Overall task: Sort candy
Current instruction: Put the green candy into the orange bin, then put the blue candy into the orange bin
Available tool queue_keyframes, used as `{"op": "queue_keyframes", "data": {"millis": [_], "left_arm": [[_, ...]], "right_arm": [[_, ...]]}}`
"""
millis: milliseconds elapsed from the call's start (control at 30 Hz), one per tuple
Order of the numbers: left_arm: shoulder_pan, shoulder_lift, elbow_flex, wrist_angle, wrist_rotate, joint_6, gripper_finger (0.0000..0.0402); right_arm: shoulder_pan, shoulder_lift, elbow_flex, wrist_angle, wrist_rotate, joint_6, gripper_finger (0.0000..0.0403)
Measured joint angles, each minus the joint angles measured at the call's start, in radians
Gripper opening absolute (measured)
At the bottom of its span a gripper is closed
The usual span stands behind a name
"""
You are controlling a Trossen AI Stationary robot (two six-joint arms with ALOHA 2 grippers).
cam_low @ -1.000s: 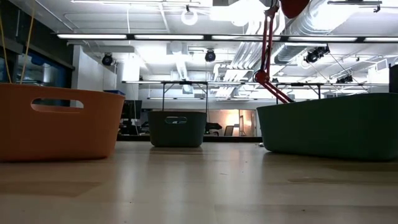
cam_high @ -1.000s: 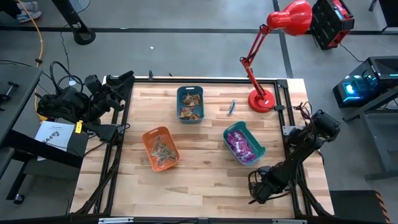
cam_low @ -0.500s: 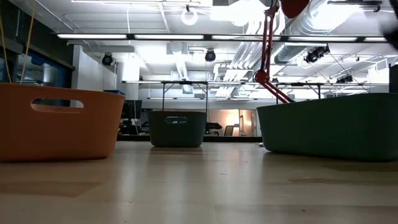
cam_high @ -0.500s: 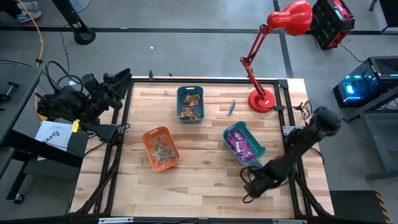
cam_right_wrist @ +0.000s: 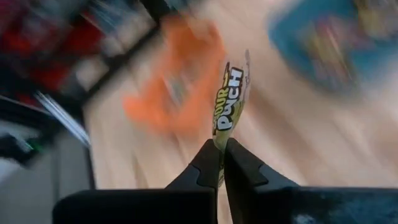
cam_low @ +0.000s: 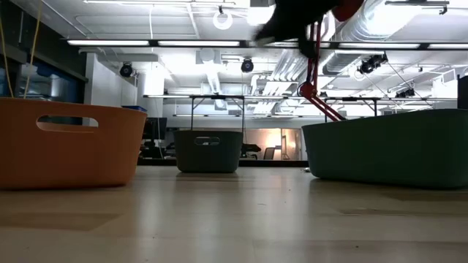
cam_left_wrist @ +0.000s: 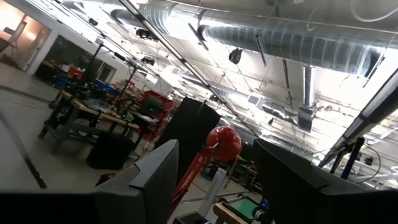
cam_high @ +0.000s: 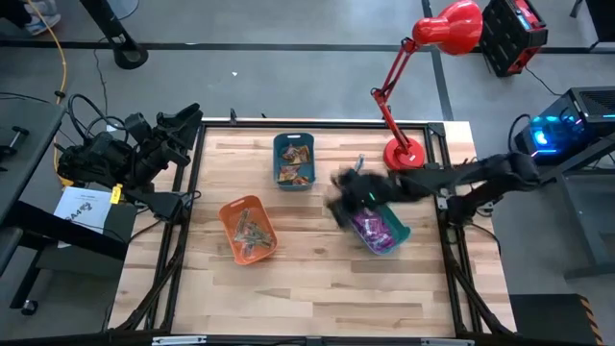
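My right gripper [cam_right_wrist: 221, 144] is shut on a thin greenish-yellow stick candy [cam_right_wrist: 229, 93] printed "Sour Punch". In the high view it shows blurred [cam_high: 343, 200] over the table between the blue bin [cam_high: 294, 160] and the teal bin [cam_high: 377, 221]. The blue bin holds orange-brown-yellow pieces, the teal bin purple packets, and the orange bin [cam_high: 248, 230] greenish sticks. A small stick candy [cam_high: 360, 159] lies on the wood just beyond the arm. My left gripper [cam_left_wrist: 217, 186] stands open off the table's far left corner [cam_high: 183, 122], holding nothing. My right gripper pinches one end of the stick candy [cam_right_wrist: 219, 138] between its two fingertips. The candy's length sticks out straight beyond the fingers, in line with them. It is lifted clear of the table, above the wood near the orange bin [cam_right_wrist: 177, 87].
A red desk lamp [cam_high: 404, 152] stands at the far right of the table, its head over the far edge. In the low view the right arm shows as a dark blur [cam_low: 292, 18] high above the bins. Bare wood lies along the near edge [cam_high: 307, 298].
My right arm has swung fast from the table's near right corner, up and toward the far left, and now reaches out over the middle between the blue and teal bins. The bins have stayed where they were.
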Motion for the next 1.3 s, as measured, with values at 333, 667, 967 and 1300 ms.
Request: {"op": "queue_keyframes", "data": {"millis": [333, 667, 967, 1300], "left_arm": [[0.0, 0.0, 0.0, -0.003, -0.02, 0.0, 0.0202], [0.0, 0.0, 0.0, -0.004, -0.02, -0.027, 0.0202], [0.0, 0.0, 0.0, -0.014, -0.02, -0.027, 0.0202], [0.0, 0.0, 0.0, -0.015, -0.02, -0.021, 0.0202]], "right_arm": [[-0.137, 0.471, 0.288, 0.432, -0.402, -0.182, 0.0], [-0.128, 0.847, 0.9, -0.054, -0.436, -0.359, 0.0018], [-0.132, 0.889, 1.058, -0.151, -0.435, -0.421, 0.0146], [-0.236, 0.861, 1.152, -0.769, -0.148, -0.66, 0.0189]]}}
